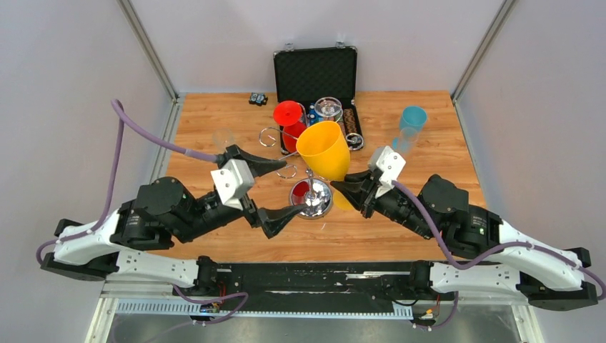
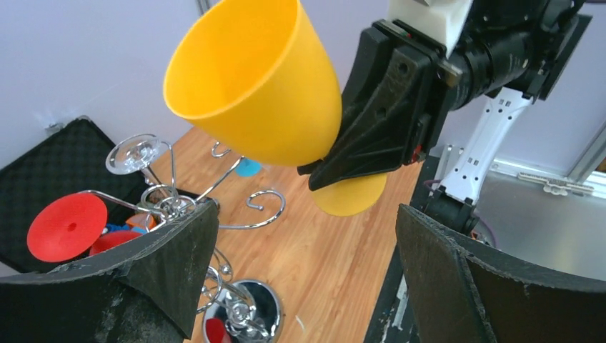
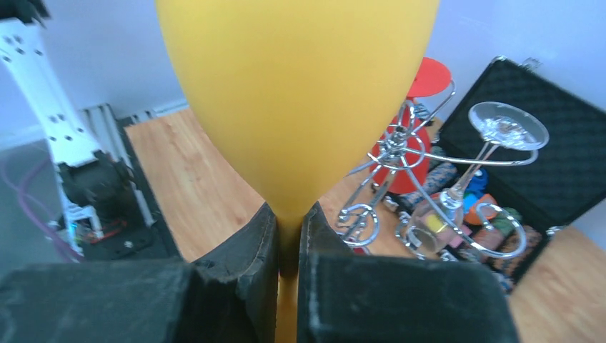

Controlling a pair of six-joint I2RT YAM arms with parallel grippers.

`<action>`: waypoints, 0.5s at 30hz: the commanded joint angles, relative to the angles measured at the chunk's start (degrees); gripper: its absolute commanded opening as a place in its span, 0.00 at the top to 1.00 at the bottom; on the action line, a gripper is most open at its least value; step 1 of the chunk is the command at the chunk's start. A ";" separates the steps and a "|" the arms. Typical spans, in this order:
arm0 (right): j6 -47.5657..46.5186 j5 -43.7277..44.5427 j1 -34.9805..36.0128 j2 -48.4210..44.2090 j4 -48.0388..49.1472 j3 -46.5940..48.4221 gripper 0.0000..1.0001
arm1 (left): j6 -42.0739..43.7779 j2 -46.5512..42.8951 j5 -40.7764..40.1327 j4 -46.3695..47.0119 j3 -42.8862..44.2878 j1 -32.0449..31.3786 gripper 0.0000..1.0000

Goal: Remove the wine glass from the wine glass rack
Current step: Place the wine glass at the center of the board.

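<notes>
Right claw [image 3: 287, 236] clamps the yellow wine glass [image 1: 325, 150] by its stem — bowl beyond its tips; left claw [image 1: 291, 189] gapes empty.

Yellow glass [image 1: 325, 150], red glass [image 1: 289, 114] and blue glass [image 1: 413, 116] show. The rack [image 1: 311, 198] is chrome, the case [image 1: 315, 71] black, the table [image 1: 446, 143] wood-grained.

The yellow wine glass [image 3: 293, 93], set between the fingers [image 3: 243, 264] of the right gripper [image 3: 289, 221], is seen as opaque plastic, smooth with a soft sheen. Those fingers are finished in matt black with a grainy, rough face, and the same finish is found on the left gripper [image 2: 307, 214]. Beyond the right fingertips, the wine glass rack [image 3: 400, 153] is made of polished chrome wire, mirror-bright. A clear glossy glass [image 3: 504, 125] and a dull red plastic one [image 3: 429, 75] are hung on it. The table [image 3: 193, 171] beneath is surfaced in light wood grain.
</notes>
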 commanded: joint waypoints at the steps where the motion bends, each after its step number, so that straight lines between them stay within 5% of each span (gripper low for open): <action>1: -12.68 3.64 -0.19 -0.34 1.73 0.27 1.00 | -7.53 0.57 7.34 -3.75 4.38 5.07 0.00; 15: -36.66 5.64 -0.19 -4.10 7.81 -7.94 1.00 | -20.22 4.27 24.09 -12.54 12.59 25.76 0.00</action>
